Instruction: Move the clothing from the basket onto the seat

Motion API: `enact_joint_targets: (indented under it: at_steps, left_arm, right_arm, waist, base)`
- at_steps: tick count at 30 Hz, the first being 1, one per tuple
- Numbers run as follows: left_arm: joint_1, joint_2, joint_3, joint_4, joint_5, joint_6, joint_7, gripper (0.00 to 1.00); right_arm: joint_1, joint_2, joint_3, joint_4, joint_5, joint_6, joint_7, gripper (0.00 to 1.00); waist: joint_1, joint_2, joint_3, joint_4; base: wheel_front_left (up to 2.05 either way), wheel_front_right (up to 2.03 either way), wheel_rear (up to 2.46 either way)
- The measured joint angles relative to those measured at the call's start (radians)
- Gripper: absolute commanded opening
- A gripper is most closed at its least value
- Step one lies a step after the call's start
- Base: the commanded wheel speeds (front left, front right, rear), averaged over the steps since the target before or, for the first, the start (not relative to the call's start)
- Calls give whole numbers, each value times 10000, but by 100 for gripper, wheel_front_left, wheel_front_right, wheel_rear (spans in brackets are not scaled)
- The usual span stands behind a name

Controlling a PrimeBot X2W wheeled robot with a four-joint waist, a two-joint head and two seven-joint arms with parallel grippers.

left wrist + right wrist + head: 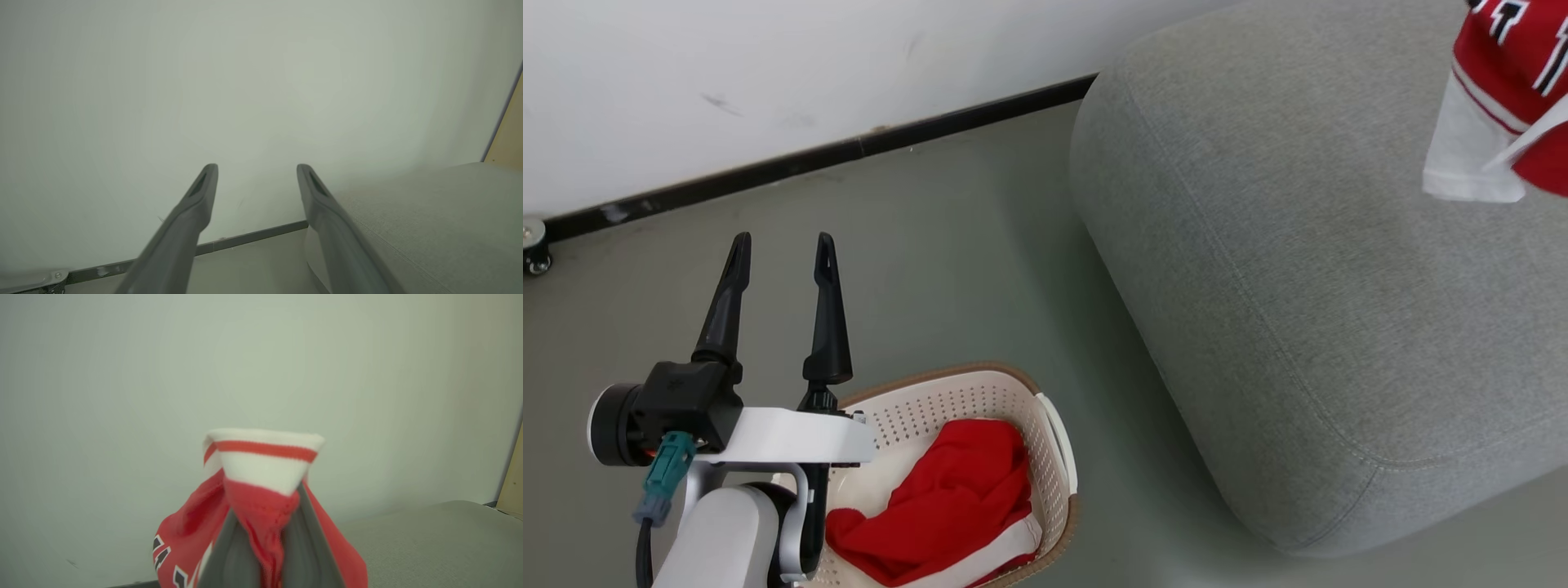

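- Transfer is mid-way: one red garment [956, 498] lies crumpled in the basket [980, 392], nearest the robot.
- Left pincer [783, 238] hovers over the basket's left edge, jaws wide apart and empty, fingers pointing toward the wall [768, 65].
- Right pincer [264, 522] is clamped tight on the second garment [1515, 73], which hangs above the seat [1298, 286] at its far side.
- Next move, judged: lower it, open the jaws, let the cloth settle on the seat.

left claw [783, 238]: spread wide, empty, tips pointing forward | right claw [263, 506]: pinched shut, gripping
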Motion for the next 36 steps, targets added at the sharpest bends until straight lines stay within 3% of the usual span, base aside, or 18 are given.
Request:
enact_joint_targets:
  at_steps: [14, 36]
  left_arm:
    - [-306, 314, -205, -583, 349, -10, 150, 100]
    - [-925, 360, -803, -869, 700, -284, 709, 100]
  right_arm:
    - [-1389, -673, -1097, 2299, -13, 0, -230, 0]
    - [-1457, -288, -1488, 5014, -587, 0, -1902, 0]
  waist:
    - [0, 0, 970, 585]
    - [0, 0, 2109, 1130]
  base:
    - [0, 0, 0]
    - [0, 0, 0]
